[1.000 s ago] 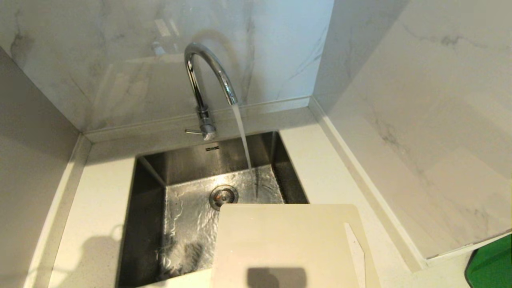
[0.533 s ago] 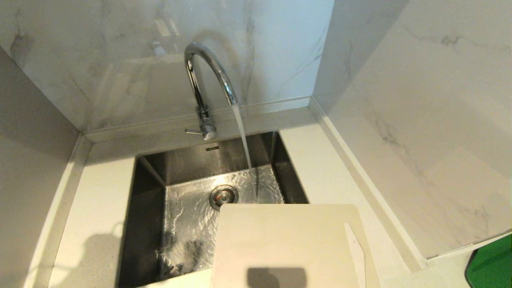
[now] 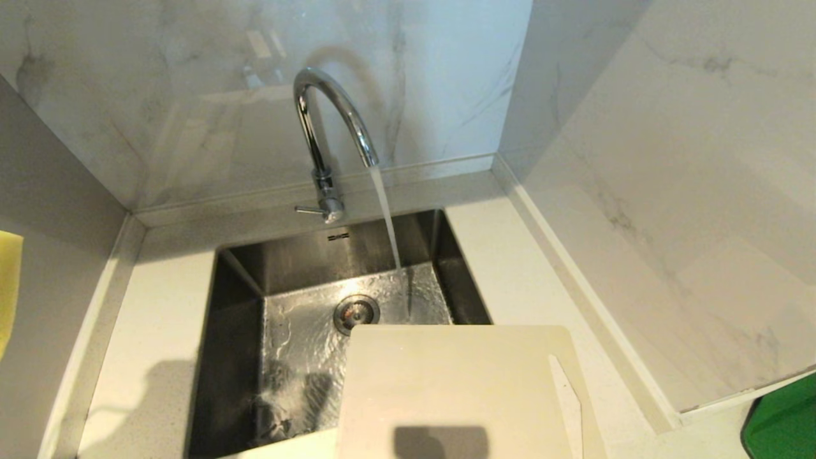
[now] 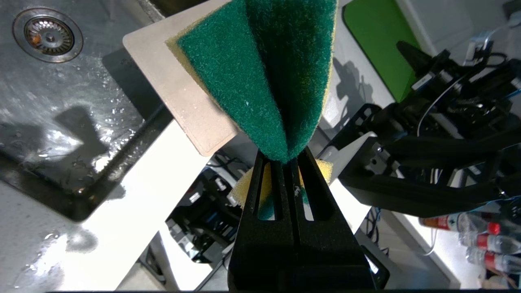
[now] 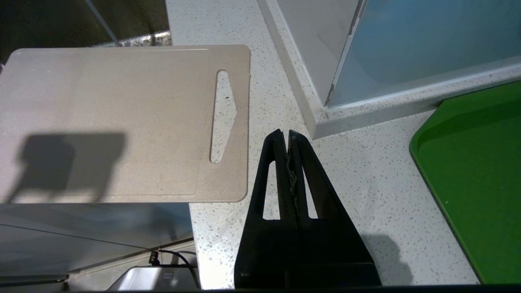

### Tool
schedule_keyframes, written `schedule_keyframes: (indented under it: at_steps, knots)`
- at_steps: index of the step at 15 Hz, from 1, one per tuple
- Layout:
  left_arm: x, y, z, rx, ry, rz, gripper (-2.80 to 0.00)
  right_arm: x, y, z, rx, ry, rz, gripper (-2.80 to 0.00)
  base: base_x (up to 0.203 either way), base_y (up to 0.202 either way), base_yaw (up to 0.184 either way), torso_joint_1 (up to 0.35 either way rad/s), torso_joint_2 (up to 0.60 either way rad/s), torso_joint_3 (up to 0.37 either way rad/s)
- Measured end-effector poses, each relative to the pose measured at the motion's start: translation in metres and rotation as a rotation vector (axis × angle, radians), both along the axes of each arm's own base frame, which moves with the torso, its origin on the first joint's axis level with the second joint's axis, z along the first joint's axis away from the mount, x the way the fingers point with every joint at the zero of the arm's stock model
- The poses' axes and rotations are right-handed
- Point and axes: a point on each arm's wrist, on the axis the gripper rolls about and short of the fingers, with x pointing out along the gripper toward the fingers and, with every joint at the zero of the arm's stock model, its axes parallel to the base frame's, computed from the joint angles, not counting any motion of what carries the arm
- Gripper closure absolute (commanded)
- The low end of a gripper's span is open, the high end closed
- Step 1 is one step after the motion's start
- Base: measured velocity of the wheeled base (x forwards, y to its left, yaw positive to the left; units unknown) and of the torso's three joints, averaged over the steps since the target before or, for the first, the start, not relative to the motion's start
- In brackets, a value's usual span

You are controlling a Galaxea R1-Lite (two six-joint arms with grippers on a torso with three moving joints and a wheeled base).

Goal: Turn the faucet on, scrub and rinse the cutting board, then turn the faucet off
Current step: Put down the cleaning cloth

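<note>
Water runs from the chrome faucet (image 3: 331,121) into the steel sink (image 3: 236,319). The cream cutting board (image 3: 459,382) lies flat at the sink's near right corner, partly over the basin, its slot handle to the right. My left gripper (image 4: 283,156) is shut on a folded green-and-yellow sponge (image 4: 260,73), held in the air at the left, well away from the board. A yellow edge of the sponge (image 3: 9,287) shows at the head view's far left. My right gripper (image 5: 284,136) is shut and empty, hanging over the counter just right of the board (image 5: 122,122).
A green tray (image 5: 476,171) sits on the counter at the right, beyond a marble wall corner (image 5: 321,122). Marble walls close in the sink on three sides. The drain (image 4: 48,34) is wet, with water rippling over the basin floor.
The sponge's yellow edge has come into the head view at the far left, and its shadow on the left counter has grown. Water keeps running. The board has not moved.
</note>
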Motion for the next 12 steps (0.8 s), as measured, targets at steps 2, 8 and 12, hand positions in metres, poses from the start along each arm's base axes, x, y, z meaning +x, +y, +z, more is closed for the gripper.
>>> schedule_keyframes:
  at_steps: [2,8,12]
  knots:
    - [0.001,0.000,-0.001,0.060,-0.003,-0.009,0.00,0.000,0.000,0.000,0.000,0.000,0.000,0.00,0.000,0.000,0.000,0.000,0.00,0.000]
    - [-0.018,0.008,-0.008,0.170,0.091,-0.035,0.00,0.000,0.000,0.000,0.000,0.001,0.000,0.00,0.000,0.000,0.000,0.000,0.00,0.000]
    - [-0.022,0.010,-0.011,0.188,0.108,-0.032,0.00,0.000,0.000,0.000,0.000,0.001,0.000,0.00,0.000,0.000,0.000,0.000,0.00,0.000]
